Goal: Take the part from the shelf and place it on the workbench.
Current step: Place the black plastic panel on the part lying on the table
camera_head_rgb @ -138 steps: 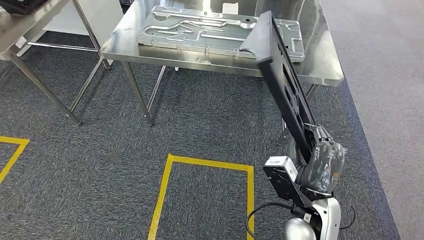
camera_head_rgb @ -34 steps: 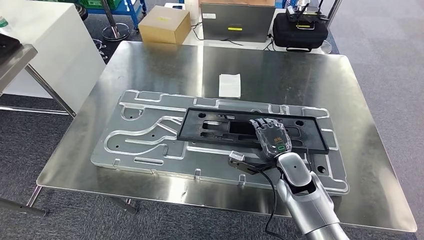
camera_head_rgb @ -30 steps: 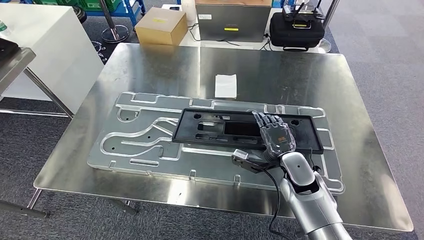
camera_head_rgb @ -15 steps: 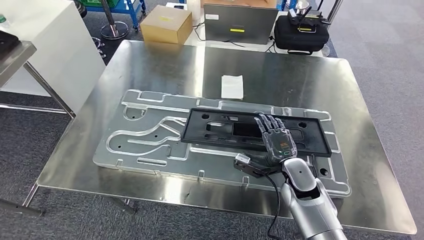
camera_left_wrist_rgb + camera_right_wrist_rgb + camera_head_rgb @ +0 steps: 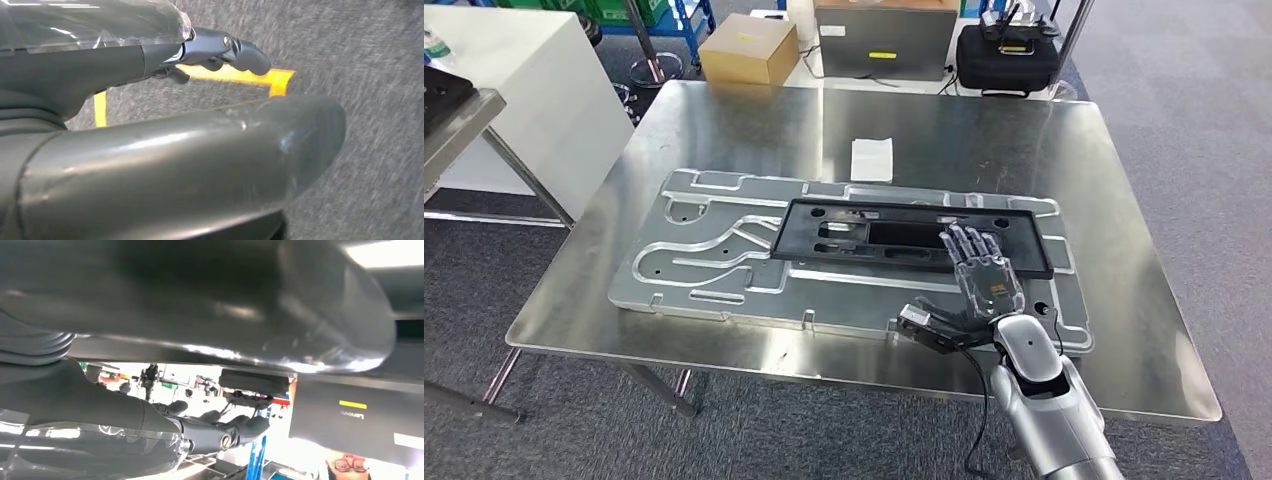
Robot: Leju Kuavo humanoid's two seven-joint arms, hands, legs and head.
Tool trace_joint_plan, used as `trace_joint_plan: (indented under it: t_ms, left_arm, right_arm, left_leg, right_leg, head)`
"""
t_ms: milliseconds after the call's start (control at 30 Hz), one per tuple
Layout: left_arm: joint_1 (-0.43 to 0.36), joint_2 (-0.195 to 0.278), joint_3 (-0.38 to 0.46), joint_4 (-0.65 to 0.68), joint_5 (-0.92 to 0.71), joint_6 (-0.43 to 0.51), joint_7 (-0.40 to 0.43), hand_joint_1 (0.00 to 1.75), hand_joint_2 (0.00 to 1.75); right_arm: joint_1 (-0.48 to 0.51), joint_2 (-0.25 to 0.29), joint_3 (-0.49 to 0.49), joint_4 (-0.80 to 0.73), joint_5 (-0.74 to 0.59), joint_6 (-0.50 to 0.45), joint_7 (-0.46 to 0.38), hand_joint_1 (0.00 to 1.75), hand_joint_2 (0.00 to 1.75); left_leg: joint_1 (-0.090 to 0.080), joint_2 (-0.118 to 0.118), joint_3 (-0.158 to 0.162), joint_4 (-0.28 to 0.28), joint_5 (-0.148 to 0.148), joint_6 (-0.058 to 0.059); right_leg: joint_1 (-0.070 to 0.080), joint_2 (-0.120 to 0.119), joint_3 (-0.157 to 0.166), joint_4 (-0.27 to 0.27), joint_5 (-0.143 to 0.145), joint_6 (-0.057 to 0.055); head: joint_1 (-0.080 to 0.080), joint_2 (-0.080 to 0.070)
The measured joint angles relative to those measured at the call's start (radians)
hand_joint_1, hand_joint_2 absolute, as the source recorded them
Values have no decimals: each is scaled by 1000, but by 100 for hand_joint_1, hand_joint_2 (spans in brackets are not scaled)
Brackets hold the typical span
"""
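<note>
The right hand (image 5: 984, 277) lies flat with fingers spread, holding nothing, its fingertips (image 5: 964, 238) over the black part's (image 5: 894, 232) near edge.

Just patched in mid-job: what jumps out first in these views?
The long black part lies flat on the grooved aluminium plate in the middle of the steel workbench. The right hand hovers with fingers spread over the part's near right edge. A small white sheet lies behind the plate.
</note>
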Motion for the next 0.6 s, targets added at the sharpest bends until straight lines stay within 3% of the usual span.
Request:
trace_joint_plan:
  t_ms: [67,100,167,233,267,333,433,467,500,600]
  left_arm:
    - [0,-1,0,0,0,0,0,0,0]
    - [-1,-1,0,0,0,0,0,0,0]
    - [-1,-1,0,0,0,0,0,0,0]
    - [-2,0,0,0,0,0,0,0,0]
    - [-3,0,0,0,0,0,0,0,0]
    - [-5,0,0,0,0,0,-1,0,0]
    - [-5,2,0,0,0,0,-1,0,0]
    - [-7,2,0,0,0,0,-1,0,0]
    - [-8,1,0,1,0,0,-1,0,0]
    - [-8,1,0,1,0,0,-1,0,0]
  right_arm:
    - [1,0,0,0,0,0,0,0,0]
    - [3,0,0,0,0,0,0,0,0]
    - [5,0,0,0,0,0,0,0,0]
    - [6,0,0,0,0,0,0,0,0]
    - [6,0,0,0,0,0,0,0,0]
    - [6,0,0,-1,0,0,0,0,0]
    - [6,0,0,-1,0,0,0,0,0]
    - [6,0,-1,-1,0,0,0,0,0]
    - [6,0,-2,-1,0,0,0,0,0]
    - [6,0,-5,0,0,0,0,0,0]
  left_leg:
    - [1,1,-30,121,-101,-6]
    - [1,1,-37,179,-128,-8]
    - [1,1,-10,220,-118,-7]
    - [0,1,79,124,-77,1]
    - [-2,0,134,48,-78,7]
    - [-9,-1,201,-57,-90,19]
    - [-13,1,197,-82,-76,36]
    - [-11,3,191,-87,-63,43]
    - [-8,5,182,-92,-50,51]
    - [-6,7,141,-94,-14,61]
  right_leg:
    - [3,-1,-27,1,21,-7]
    - [4,-2,-42,2,32,-7]
    - [7,-3,-72,8,52,-4]
    - [8,-3,-97,15,68,0]
    - [10,-3,-107,19,75,4]
    - [9,-3,-116,21,89,15]
    - [6,-2,-118,16,107,35]
    - [6,0,-124,25,92,41]
    - [5,1,-134,49,58,47]
    - [-1,2,-167,199,-89,60]
  head:
    - [-2,0]
    - [-2,0]
    - [-2,0]
    - [-2,0]
    - [-2,0]
    - [-2,0]
    - [-8,0]
    - [-8,0]
    - [-6,0]
    - [-2,0]
